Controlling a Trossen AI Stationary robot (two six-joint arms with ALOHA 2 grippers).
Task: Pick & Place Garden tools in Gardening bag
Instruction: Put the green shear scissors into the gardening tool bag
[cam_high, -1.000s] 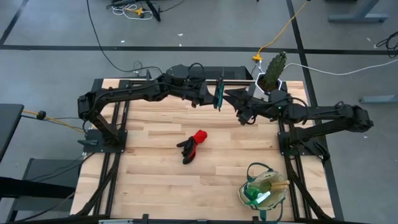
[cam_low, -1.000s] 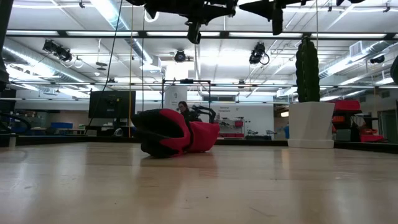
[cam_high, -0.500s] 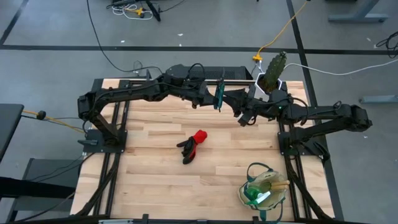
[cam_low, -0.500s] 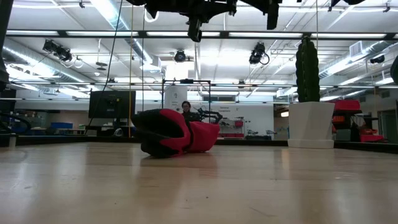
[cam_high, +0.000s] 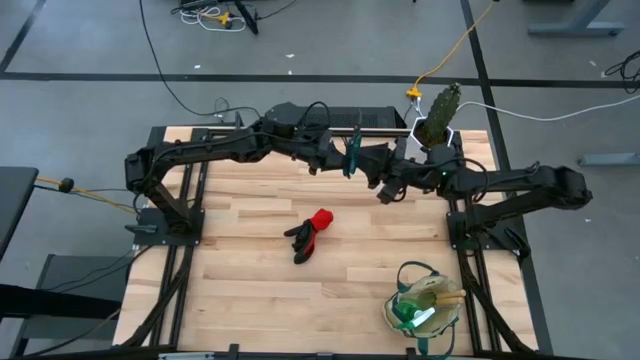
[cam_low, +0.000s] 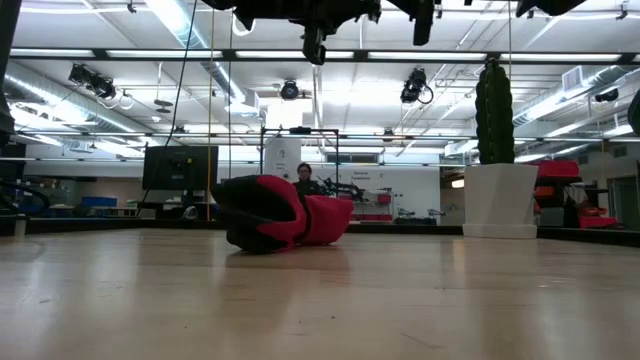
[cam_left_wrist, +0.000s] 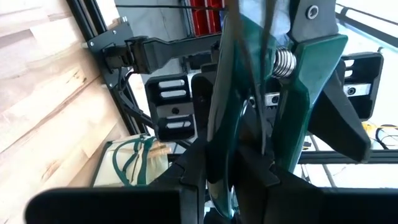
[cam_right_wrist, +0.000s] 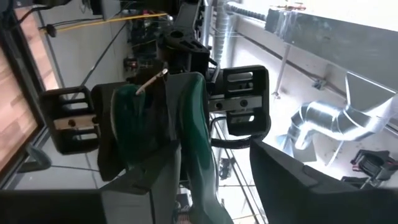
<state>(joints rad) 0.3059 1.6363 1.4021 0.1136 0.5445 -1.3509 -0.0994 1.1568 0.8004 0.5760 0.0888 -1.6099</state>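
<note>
I see left gripper (cam_high: 347, 158) pinching pruners (cam_high: 351, 152) far centre | right gripper (cam_high: 383, 187) spread beside them | gloves (cam_high: 309, 232) mid-table

Wooden table (cam_high: 240, 280) carries gloves (cam_high: 309, 234), gardening bag (cam_high: 425, 306), potted cactus (cam_high: 438, 118)

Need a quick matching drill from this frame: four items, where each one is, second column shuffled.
Items:
1. pruners
2. gloves
3. gardening bag
4. cactus

Places:
A. far right corner of the table, in a white pot
B. mid-table, lying on the wood
C. held up in the air in the left gripper
D. near right corner, tools already inside

Pairs: 1-C, 2-B, 3-D, 4-A
</note>
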